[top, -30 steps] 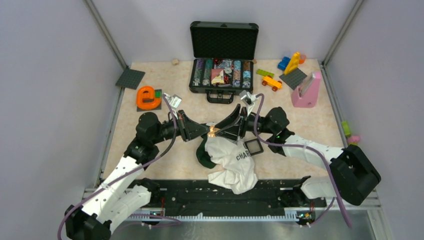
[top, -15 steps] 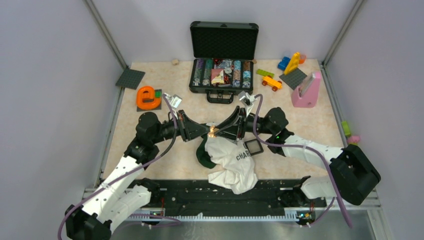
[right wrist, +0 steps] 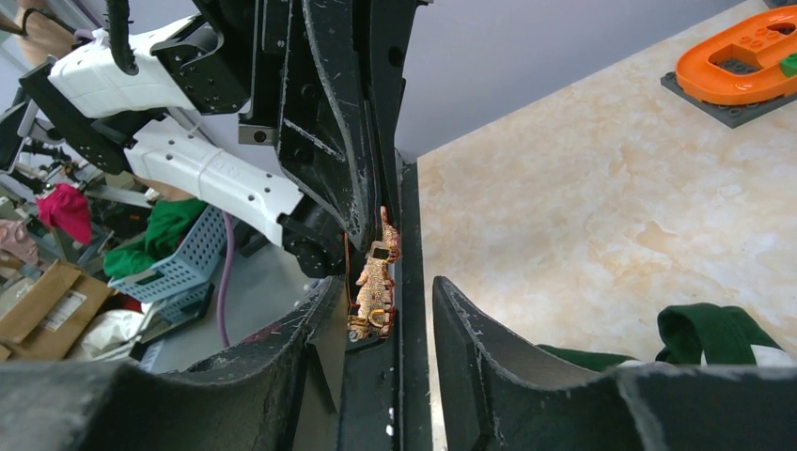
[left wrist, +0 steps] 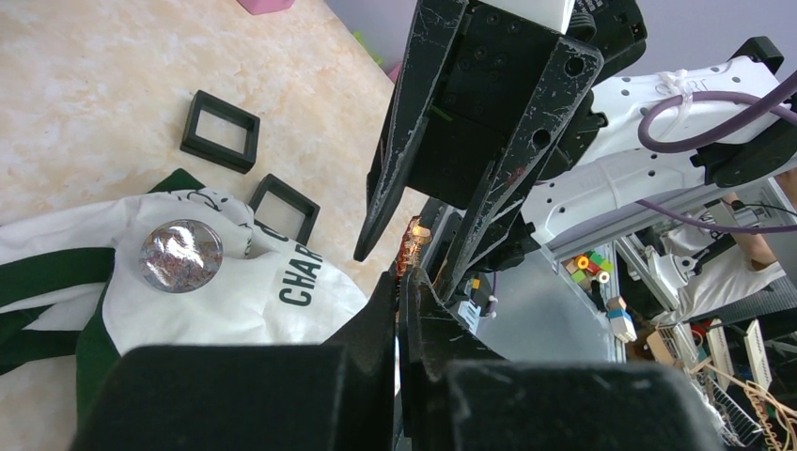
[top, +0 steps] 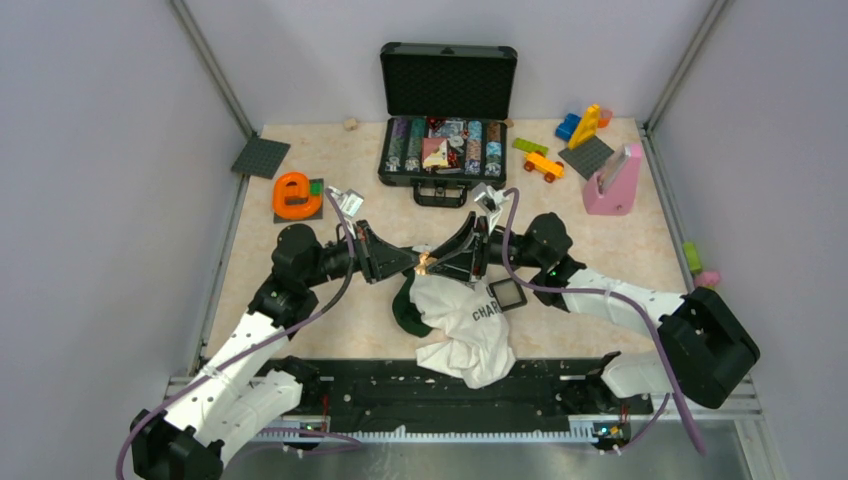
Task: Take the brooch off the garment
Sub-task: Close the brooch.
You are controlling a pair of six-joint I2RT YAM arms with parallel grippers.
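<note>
Two grippers meet above the garment (top: 470, 325), the brooch (right wrist: 374, 278) between them.

White and green, the garment lies crumpled on the table (top: 330, 150), its upper edge just beneath the meeting fingertips. Over it, the right gripper (top: 438, 263) has nudged leftward in the last second; its jaws stand apart and now straddle the tip of the left gripper (top: 410, 262), which is clamped tight. The tiny brooch sits pinched at that left tip, and neither wrist view shows cloth around it. It looks free of the garment, or nearly so. A hand-over to the right gripper seems likely next.
</note>
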